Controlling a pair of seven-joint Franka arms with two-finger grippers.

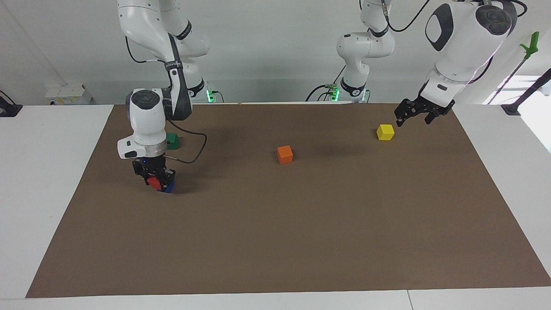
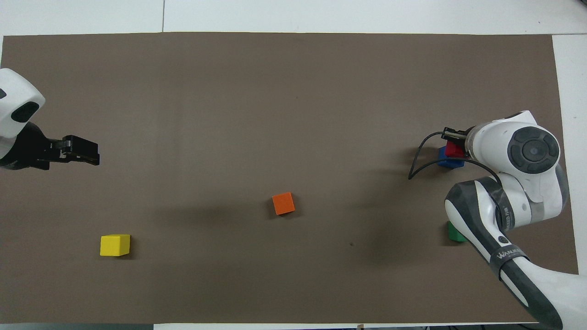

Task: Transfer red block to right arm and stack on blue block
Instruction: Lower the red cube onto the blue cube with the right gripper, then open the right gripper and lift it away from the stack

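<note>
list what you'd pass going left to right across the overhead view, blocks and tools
left tool → yellow block → orange block → right tool, shut on the red block over the blue block. The green block sits at about the same place across as that pair, so its order is unclear.

1. The small matte bright red cube point(image 1: 153, 181) is clamped in the right hand point(image 1: 156, 180), low over the blue cube.
2. The small deep blue cube point(image 1: 169, 187) sits flat on the table toward the right arm's end, mostly hidden.
</note>
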